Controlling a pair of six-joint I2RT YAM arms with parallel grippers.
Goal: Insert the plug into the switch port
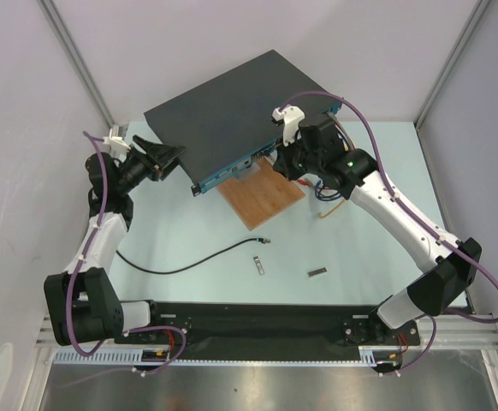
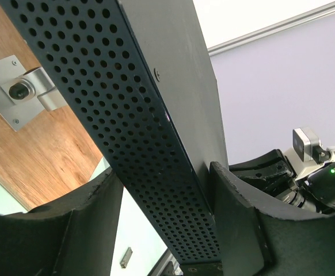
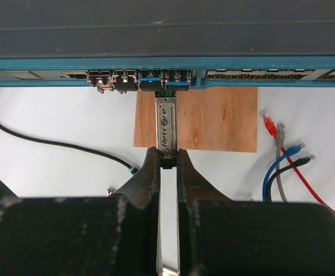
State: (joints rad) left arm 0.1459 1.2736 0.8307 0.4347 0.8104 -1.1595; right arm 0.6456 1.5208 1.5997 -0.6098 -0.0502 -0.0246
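Between right fingers, plug, grasped.

Three silver sticks — one box, one board.

The plug (silver) is at the switch port.

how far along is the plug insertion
Done: left gripper jaws brace the flat dark-grey switch box. In hand: right gripper holds a silver metal module, tip at a port on the blue face. Remaining: pushing this plug fully into the port.
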